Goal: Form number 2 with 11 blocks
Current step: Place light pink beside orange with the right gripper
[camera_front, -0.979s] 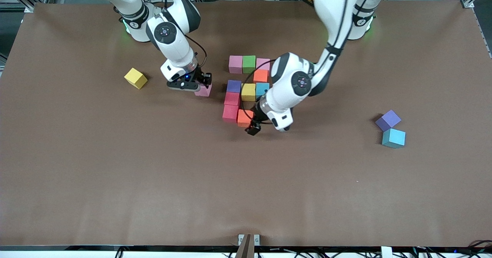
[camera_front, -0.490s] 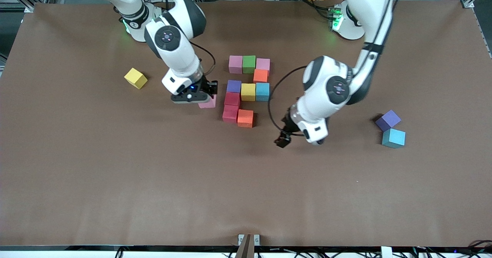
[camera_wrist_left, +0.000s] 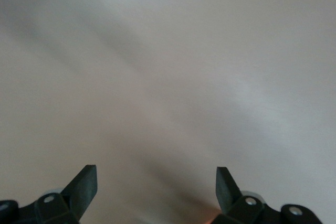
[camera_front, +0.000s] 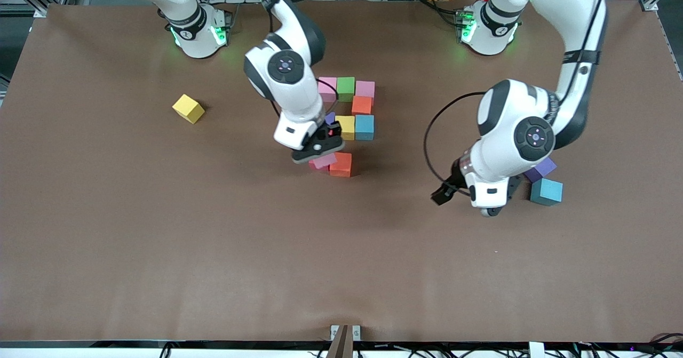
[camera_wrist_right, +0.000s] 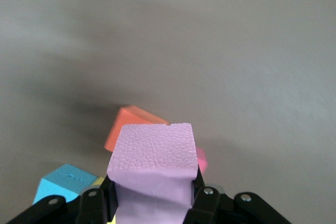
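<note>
A pink block (camera_wrist_right: pixel 152 166) is clamped between the right gripper (camera_front: pixel 320 152) fingers, over the red block (camera_front: pixel 316 166). The left gripper (camera_wrist_left: pixel 156 195) is spread wide, nothing held.

No lettering, label, brand or number can be read on the blocks (camera_front: pixel 346 88), on the brown table (camera_front: pixel 213 251) or on either white arm (small marks on the arms' joints are too small to make out).

Right pincer (camera_front: pixel 322 155) clamped shut, left pincer (camera_wrist_left: pixel 156 182) spread wide.
</note>
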Controlling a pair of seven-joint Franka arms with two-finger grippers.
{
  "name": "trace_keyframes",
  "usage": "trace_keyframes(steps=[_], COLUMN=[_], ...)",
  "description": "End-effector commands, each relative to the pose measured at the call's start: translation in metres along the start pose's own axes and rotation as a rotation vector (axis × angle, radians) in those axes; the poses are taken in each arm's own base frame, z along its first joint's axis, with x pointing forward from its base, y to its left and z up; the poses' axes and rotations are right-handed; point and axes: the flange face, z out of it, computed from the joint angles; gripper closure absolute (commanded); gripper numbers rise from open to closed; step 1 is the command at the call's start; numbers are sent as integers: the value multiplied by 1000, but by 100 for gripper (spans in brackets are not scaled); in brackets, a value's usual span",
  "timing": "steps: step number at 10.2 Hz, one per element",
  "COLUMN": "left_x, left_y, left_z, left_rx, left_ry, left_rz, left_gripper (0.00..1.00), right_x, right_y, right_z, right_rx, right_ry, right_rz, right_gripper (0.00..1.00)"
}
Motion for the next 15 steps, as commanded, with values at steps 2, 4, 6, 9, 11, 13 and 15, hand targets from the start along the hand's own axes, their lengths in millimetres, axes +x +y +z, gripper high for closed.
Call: trace_keyframes(steps=[2, 4, 6, 9, 11, 13, 15], left_x=[65, 92, 121, 146, 147, 148, 159], left_y=[-70, -97, -119, -139, -139, -138, -150], left_z=[-7, 1, 14, 18, 17, 14, 8], left_rx=[91, 99, 103, 94, 89, 76, 65], left_ry=[-8, -34, -61, -72, -70, -66, -62], left_rz=[166, 231, 323, 385, 384, 380, 365], left_gripper=[0, 0, 0, 0, 0, 0, 0], right_x=[35, 42, 53, 62, 52, 35, 28], right_y=[-24, -42, -58, -80, -86, -100, -106], right_z=[43, 51, 54, 62, 80, 97, 107], right_rx=[45, 112, 144, 151, 103, 96, 88], right_ry=[2, 2, 15, 41, -3, -80, -111], right_rz=[-312, -387, -507, -711, -884, -986, -1020], right_gripper=[91, 92, 98, 100, 100, 100, 100])
